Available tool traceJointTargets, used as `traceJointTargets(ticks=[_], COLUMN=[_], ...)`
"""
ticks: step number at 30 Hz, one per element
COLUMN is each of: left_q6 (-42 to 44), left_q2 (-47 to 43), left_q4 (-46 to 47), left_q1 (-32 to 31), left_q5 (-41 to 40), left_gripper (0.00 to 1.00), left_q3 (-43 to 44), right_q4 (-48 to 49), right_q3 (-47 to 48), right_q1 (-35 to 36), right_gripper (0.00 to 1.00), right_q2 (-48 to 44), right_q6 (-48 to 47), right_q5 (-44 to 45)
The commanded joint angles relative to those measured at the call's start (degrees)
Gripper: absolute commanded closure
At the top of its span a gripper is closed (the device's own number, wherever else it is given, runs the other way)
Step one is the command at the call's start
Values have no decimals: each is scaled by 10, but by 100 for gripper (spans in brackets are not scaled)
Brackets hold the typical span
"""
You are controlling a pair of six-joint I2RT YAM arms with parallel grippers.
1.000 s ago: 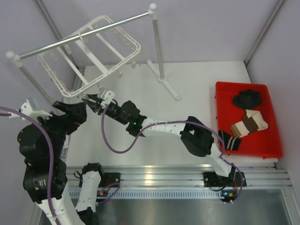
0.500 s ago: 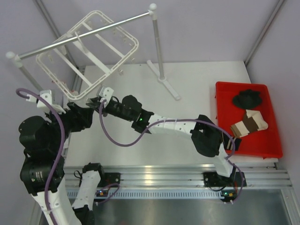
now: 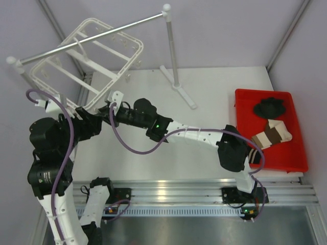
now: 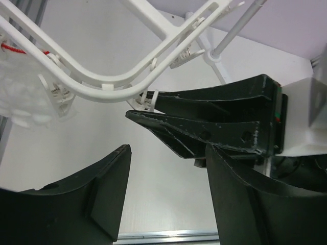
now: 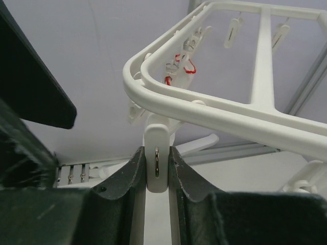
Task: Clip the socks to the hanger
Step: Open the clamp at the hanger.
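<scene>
Right hand [image 5: 156,162] on hanger [image 5: 214,116] corner clip [image 5: 155,133]

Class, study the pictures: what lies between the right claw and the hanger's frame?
A white clip. It hangs from the corner of the hanger, and the right claw is closed on it. The right wrist view shows this most clearly.

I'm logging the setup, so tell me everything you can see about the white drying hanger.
The hanger is a white rectangular frame, plastic by its look, with rounded corners, straight crossbars and small dangling clips. It sits tilted under the grey rail at the back left of the table. The right end effector is shut on a clip at its near corner. A white sock with a red edge hangs from its clips.
</scene>
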Motion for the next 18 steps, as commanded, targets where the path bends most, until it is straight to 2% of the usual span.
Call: traceJointTargets(ticks=[1,6,18], left_q6=[-39,-69,-107], left_q2=[-8,-46,-29], left_q4=[48,139,186], left_q1=[-1,-1,-1], left_q5=[-27,-36,-37], left_gripper=[35,38,40], left_q3=[-29,-79,-112], right_q4=[-15,-15,-7], right_q3=[24,21,8], right_q1=[-5,-7,-18], right_gripper=[100,100,100], right_q2=[-37,-42,-52], right_q6=[17,21,28], right_q5=[-25,-30,-37])
